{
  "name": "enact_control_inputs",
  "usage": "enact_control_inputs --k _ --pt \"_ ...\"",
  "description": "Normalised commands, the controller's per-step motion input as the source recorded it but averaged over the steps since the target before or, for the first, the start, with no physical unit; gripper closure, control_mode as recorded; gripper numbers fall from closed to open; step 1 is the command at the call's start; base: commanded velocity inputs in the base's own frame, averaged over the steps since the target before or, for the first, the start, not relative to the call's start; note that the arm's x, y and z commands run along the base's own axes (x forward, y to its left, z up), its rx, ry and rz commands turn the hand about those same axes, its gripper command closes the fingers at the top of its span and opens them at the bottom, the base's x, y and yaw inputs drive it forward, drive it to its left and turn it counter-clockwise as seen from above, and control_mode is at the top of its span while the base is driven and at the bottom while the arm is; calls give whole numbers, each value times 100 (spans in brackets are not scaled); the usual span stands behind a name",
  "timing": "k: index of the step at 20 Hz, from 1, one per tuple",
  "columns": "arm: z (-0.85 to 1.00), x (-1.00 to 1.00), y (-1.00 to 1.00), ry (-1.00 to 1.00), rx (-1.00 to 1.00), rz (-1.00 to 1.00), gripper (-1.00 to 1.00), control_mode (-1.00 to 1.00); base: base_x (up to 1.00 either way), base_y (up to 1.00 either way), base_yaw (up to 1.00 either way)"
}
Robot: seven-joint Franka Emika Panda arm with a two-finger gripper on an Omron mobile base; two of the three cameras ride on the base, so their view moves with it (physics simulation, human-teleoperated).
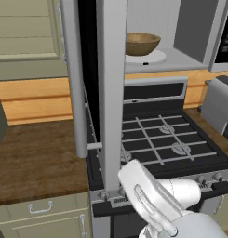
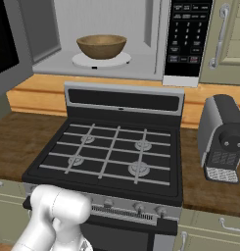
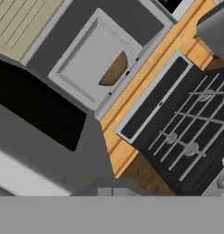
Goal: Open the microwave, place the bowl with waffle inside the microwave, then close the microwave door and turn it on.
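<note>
Support surfaces: microwave turntable and wooden counter.
The bowl [image 2: 101, 46] sits on the white turntable [image 2: 122, 61] at upper centre; a coffee machine [image 2: 223, 138] stands on the counter [image 2: 13, 137] at right.

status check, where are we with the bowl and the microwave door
Fingers shut, holding nothing. Tan wooden bowl sits on the white turntable inside the silver-grey microwave. Black-glass microwave door swung wide open, not yet closed.

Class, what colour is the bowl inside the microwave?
Tan, wood-like brown; the bowl shows best in the right base view.

One microwave [image 2: 160, 44], one bowl [image 2: 101, 46] — one stove [image 2: 107, 152], one coffee machine [image 2: 222, 139]
</note>
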Motion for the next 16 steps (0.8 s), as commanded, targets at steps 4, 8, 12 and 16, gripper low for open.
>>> enact_control_inputs --k 4,8,12,16 --pt "-39 17 95 -1 -27 0 100 -100 0 0 0" --pt "-48 54 80 0 -35 0 100 -100 0 0 0" --pt "-58 100 65 0 -33 -4 100 -100 0 0 0" --pt "-68 100 73 -5 -33 -3 100 -100 0 0 0"
